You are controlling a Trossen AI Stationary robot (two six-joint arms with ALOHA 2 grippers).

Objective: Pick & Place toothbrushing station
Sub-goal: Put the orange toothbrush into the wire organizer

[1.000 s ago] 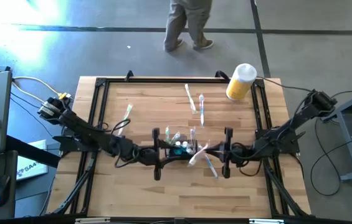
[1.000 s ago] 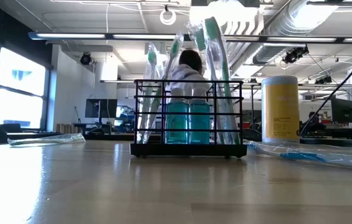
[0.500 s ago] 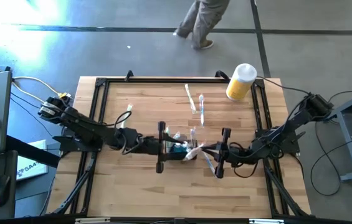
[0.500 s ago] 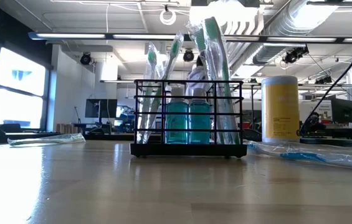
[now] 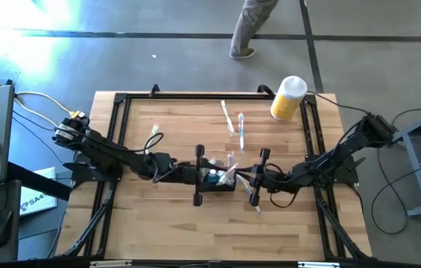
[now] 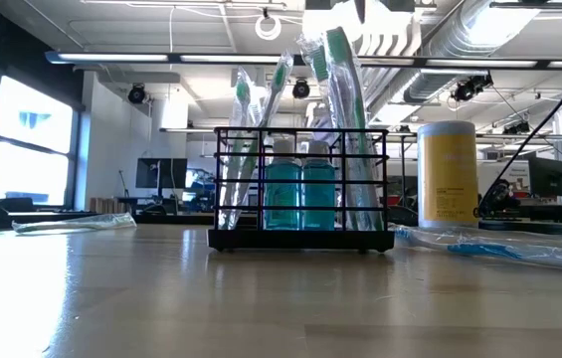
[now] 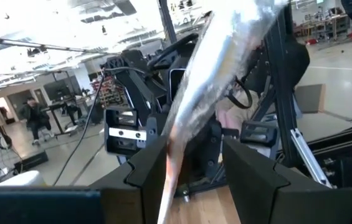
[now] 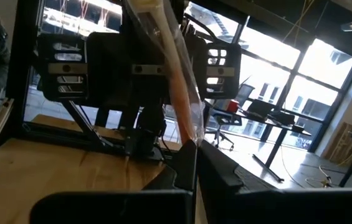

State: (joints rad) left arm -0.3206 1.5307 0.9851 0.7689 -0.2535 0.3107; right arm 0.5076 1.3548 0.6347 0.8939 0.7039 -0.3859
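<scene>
The black wire-mesh caddy (image 5: pixel 216 177) stands on its base at the table's middle; in the low view (image 6: pixel 300 189) it holds two blue bottles and several wrapped toothbrushes, upright. My left gripper (image 5: pixel 199 176) is high above the caddy, open; a wrapped toothbrush (image 7: pixel 219 68) slants up between its fingers. My right gripper (image 5: pixel 257 177) is high above the caddy's right side, shut on a wrapped toothbrush with a pinkish handle (image 8: pixel 169 68), which reaches toward my left gripper. My left gripper: I cannot tell whether its fingers (image 7: pixel 147 165) touch the wrapped toothbrush that passes between them. My right gripper pinches the wrapped toothbrush's lower end (image 8: pixel 190 138) between its two fingers, coming level from the table's right side. The toothbrush slants up and away from the fingers, toward my left gripper.
Loose wrapped toothbrushes lie at the far left (image 5: pixel 153 138), the far middle (image 5: pixel 227 117) (image 5: pixel 241 130) and under my right gripper (image 5: pixel 255 199). A yellow cylinder with a white cap (image 5: pixel 287 97) stands at the far right corner. A person (image 5: pixel 251 30) walks beyond the table.
My left gripper has gone toward the table's right edge, up to the toothbrush in my right gripper, high above the caddy. My right gripper has gone toward the table's left edge with the wrapped toothbrush, bringing it between my left gripper's fingers. The caddy has stayed where it was.
</scene>
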